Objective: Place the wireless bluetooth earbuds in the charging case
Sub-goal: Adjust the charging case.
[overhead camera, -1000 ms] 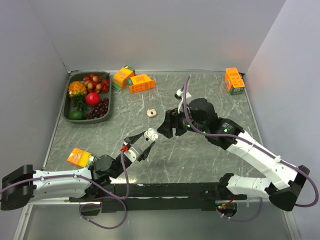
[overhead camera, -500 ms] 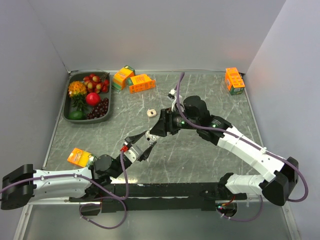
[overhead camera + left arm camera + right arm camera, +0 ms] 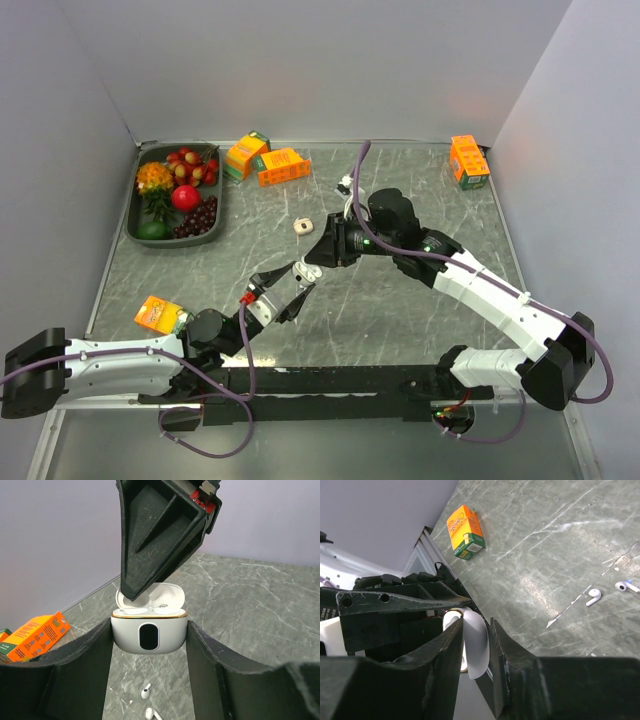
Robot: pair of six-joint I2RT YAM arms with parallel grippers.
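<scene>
Grey marbled table (image 3: 200,270), both arms meeting mid-table. Left wrist: the left gripper (image 3: 149,627) clamps the glossy charging case (image 3: 149,639), lid (image 3: 167,597) up, and two earbuds (image 3: 145,691) lie loose below. Right wrist: the right gripper (image 3: 476,630) pinches that lid. The earbuds look light and slick, so I'd grip across the stem.

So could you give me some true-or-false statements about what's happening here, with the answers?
1. The left end effector holds the case. True.
2. The lid is shut. False: it stands open.
3. The earbuds sit inside the case. False: two lie on the table.
4. A tray of fruit sits in the far left corner. True.
5. The right end effector is well away from the case. False: its fingers close around the lid.
</scene>
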